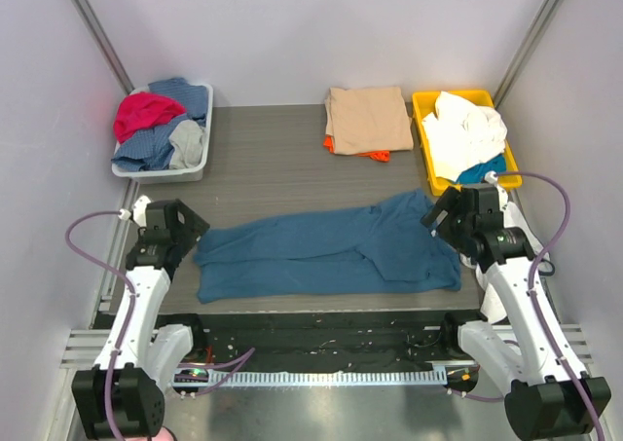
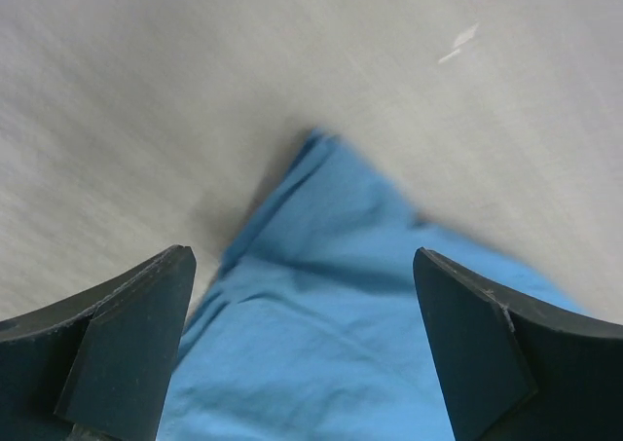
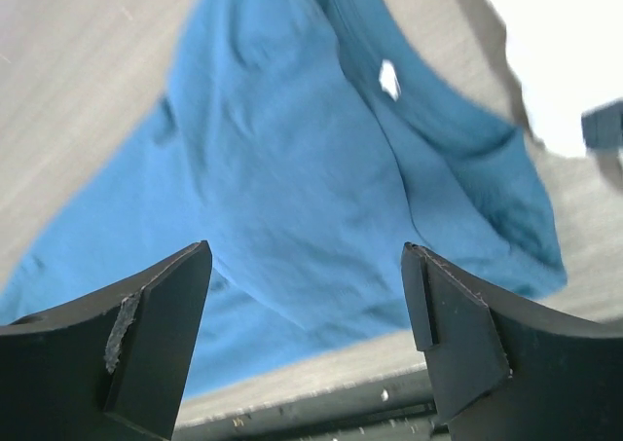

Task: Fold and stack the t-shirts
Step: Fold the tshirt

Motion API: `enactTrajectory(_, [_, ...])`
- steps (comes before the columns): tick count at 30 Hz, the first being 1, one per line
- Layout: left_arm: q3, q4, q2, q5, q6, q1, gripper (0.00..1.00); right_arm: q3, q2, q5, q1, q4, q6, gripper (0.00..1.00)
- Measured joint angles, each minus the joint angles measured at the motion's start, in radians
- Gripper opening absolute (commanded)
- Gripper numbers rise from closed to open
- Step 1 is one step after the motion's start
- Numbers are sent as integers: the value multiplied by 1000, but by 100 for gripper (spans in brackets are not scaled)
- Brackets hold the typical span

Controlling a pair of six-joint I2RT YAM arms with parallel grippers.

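Observation:
The large teal-blue t-shirt [image 1: 331, 251] lies folded lengthwise in a long band across the near part of the table. My left gripper [image 1: 185, 235] is open over its left end; the left wrist view shows the shirt's corner [image 2: 321, 314] between the fingers. My right gripper [image 1: 443, 217] is open over its right end; the right wrist view shows the collar end [image 3: 321, 168] below the jaws. The tan-beige t-shirt [image 1: 368, 118] lies folded at the back on top of the folded orange t-shirt [image 1: 362, 152], of which only an edge shows.
A grey bin [image 1: 125, 168] of mixed clothes stands at the back left. A yellow tray [image 1: 424, 105] with white and teal cloth stands at the back right. The table's near edge [image 1: 321, 310] runs just below the teal shirt.

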Motion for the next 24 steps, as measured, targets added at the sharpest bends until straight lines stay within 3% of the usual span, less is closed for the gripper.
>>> enactTrajectory(6, [86, 73, 0, 10, 43, 0, 100, 35, 105, 11, 0, 121, -26, 87])
enactTrajectory(16, [90, 212, 238, 100, 86, -2, 100, 66, 369, -48, 0, 328, -67, 86])
enactTrajectory(24, [130, 246, 288, 153, 77, -49, 99, 190, 534, -108, 0, 413, -116, 86])
